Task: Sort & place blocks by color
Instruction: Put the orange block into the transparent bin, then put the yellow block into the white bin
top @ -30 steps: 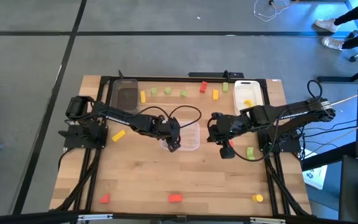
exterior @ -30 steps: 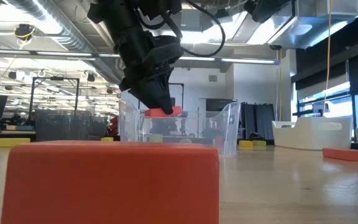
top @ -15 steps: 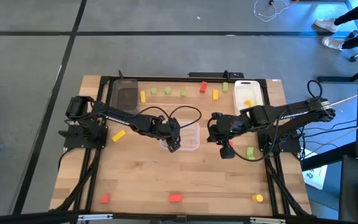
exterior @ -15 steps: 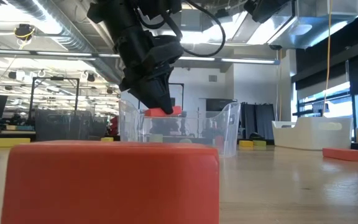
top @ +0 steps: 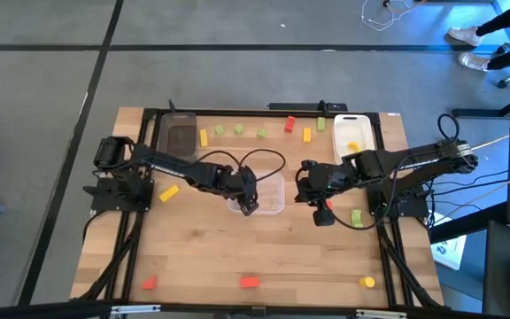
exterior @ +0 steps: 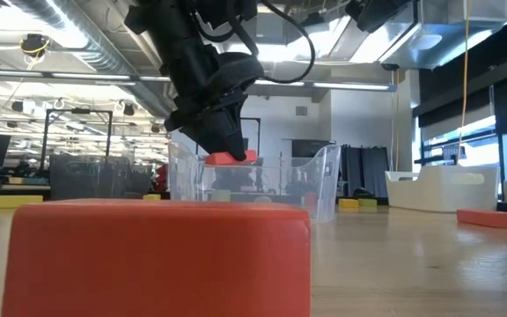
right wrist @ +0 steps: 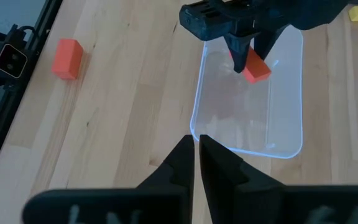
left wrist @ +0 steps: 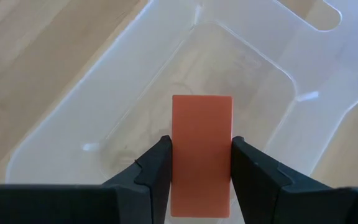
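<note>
Red, rigid and likely light: from above, red block (top: 249,205) clamped in left gripper (top: 248,206) over the near-left part of the clear tray (top: 275,190). Right gripper (top: 322,215) parked just beside the tray's right edge, fingers together, holding nothing. Scattered elsewhere: yellow block (top: 168,191) by the left arm's base, green block (top: 357,216) by the right, more blocks along the far edge between the dark grey tray (top: 181,137) and white tray (top: 354,133), and three at the near edge.

At table height, block (exterior: 230,158) hanging inside the clear tray (exterior: 324,180), above its floor. Another red block (exterior: 157,255) filling the foreground, well clear of the work.

Past the left wrist, fingers (left wrist: 154,171) pressing the block's (left wrist: 202,149) two long flat faces; smooth sides, probably a little slippery, best taken squarely as here. Bare tray floor (left wrist: 135,106) beneath, nothing in the way of a drop.

Past the right wrist, closed fingertips (right wrist: 194,149) short of the tray rim (right wrist: 247,149); a lone red block (right wrist: 67,58) well off on the wood.
</note>
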